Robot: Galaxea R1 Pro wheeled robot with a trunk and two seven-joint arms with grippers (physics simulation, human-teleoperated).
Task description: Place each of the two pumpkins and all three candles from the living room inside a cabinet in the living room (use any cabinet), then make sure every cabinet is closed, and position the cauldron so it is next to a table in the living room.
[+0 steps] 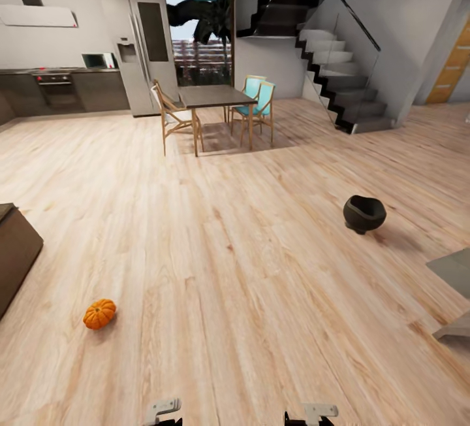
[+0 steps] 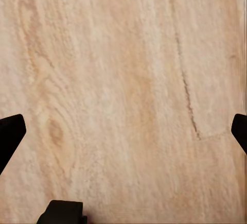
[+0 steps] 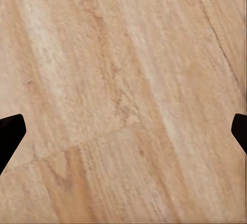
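One small orange ribbed pumpkin and the black round cauldron lie on the plank floor, unstowed; both pincers gape wide, empty.

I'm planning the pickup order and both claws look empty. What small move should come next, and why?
Probably roll and turn toward the pumpkin on the floor ahead-left: it lies nearer than the cauldron, and both wrist views show open claws over bare boards.

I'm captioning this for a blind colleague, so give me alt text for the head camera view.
An orange pumpkin lies on a pale wooden floor at lower left, and a black cauldron sits farther off to the right. Beyond them stand a dining table with chairs, a kitchen and a staircase.
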